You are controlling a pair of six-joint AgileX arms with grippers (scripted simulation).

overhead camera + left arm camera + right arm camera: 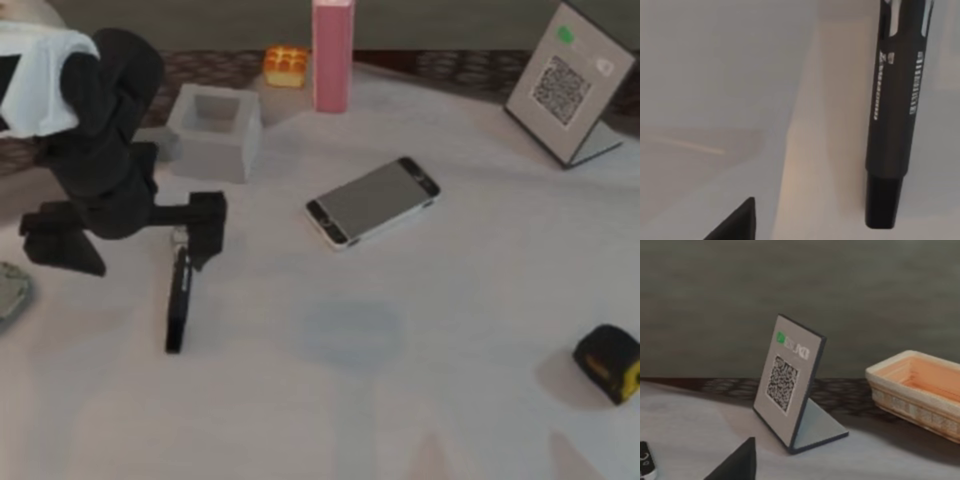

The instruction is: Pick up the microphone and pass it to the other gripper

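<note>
My left end effector hangs low at the bench's left side, right over the head end of the mic, which lies flat with its black handle pointing toward the near edge. From above, my own arm and fingers cover the mesh head, so only a small pale glint shows there, and I cannot tell whether the fingers are spread or pressed onto it. My left wrist view shows the mic handle close up with white lettering, its top cut off by the frame, and one dark fingertip at the edge, well clear of the handle. My right arm is out of the top view; its wrist camera looks at the QR stand and a basket cut off at the side, with perhaps the phone's corner just peeking in. A grey box, a pink block and a tape measure sit apart.
</note>
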